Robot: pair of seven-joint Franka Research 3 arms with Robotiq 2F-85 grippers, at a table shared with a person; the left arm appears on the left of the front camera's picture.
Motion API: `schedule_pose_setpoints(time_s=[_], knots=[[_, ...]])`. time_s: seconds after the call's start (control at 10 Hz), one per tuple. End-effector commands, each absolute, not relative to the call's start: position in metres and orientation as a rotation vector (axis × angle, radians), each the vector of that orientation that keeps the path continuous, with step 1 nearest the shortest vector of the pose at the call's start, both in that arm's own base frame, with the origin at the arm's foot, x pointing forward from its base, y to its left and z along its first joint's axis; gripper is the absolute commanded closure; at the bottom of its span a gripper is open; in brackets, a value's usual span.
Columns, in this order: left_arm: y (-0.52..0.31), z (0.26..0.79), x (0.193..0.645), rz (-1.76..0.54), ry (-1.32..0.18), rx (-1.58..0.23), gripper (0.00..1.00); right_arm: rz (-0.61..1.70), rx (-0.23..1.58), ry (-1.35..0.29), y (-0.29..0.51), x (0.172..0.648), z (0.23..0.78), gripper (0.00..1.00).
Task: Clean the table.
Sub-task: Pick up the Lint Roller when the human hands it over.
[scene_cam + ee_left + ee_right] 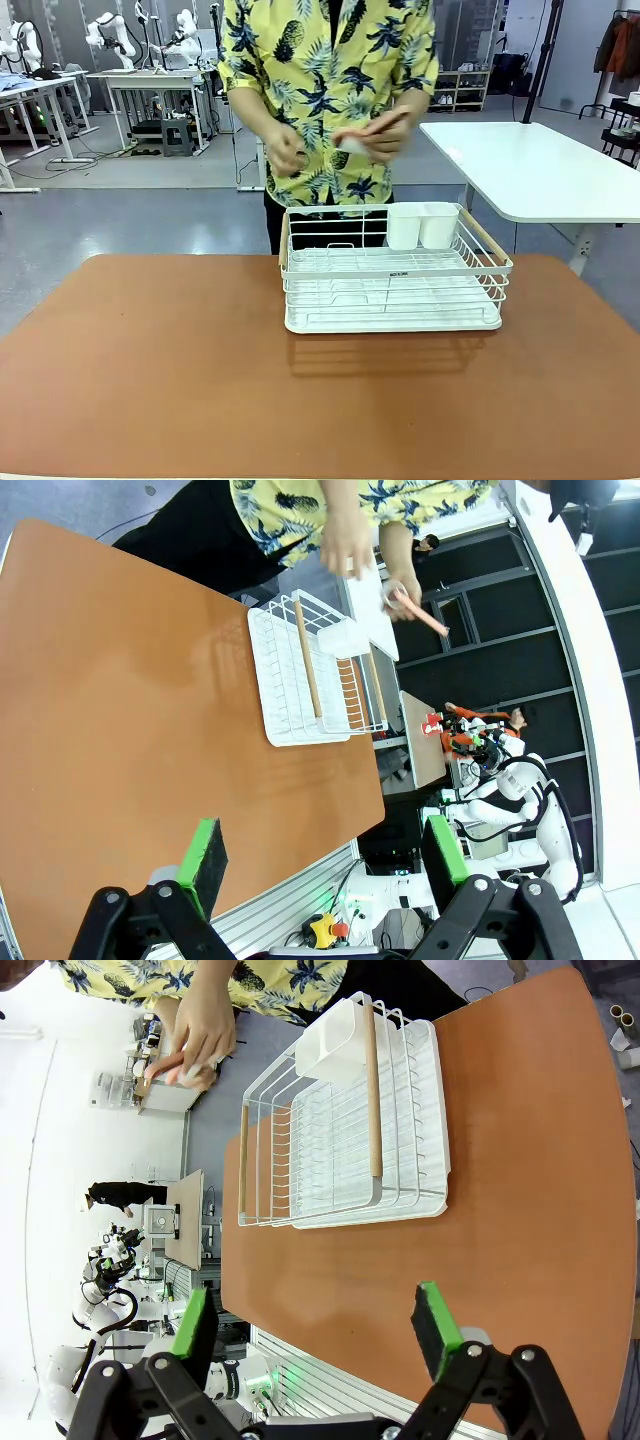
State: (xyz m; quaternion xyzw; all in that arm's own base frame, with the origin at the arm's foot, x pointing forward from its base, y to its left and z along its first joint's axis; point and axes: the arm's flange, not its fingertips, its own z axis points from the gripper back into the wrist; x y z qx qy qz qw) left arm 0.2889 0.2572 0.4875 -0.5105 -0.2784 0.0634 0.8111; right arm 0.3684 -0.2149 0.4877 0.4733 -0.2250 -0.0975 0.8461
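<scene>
We see the wide, matte terracotta counter (150, 370) lying beneath both arms, bearing a white wire dish rack (393, 285) at its far middle before a standing person (330, 90), while the left tool (325, 852) and the right tool (313, 1322) hang above it, jaws spread wide, holding nothing.

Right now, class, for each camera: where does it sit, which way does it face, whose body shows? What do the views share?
Front view: at the robot's side, facing across the table and dish rack to the person's hands.
Left wrist view: on the left arm, looking past the open left gripper over the table.
Right wrist view: likewise, past the open right gripper.
Shared: all show the dish rack and hands.
</scene>
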Motion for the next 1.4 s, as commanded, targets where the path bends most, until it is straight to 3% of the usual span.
schedule_pose_setpoints(time_s=[0.0, 1.3], knots=[[0.2574, 0.4879, 0.2866, 0.123, -0.609, -1.106, 0.00, -0.197, 1.005, -0.485, -0.2149, 0.3667, 0.4903, 0.00], [0.2574, 0.4879, 0.2866, 0.123, -0.609, -1.106, 0.00, -0.197, 1.005, -0.485, -0.2149, 0.3667, 0.4903, 0.00]])
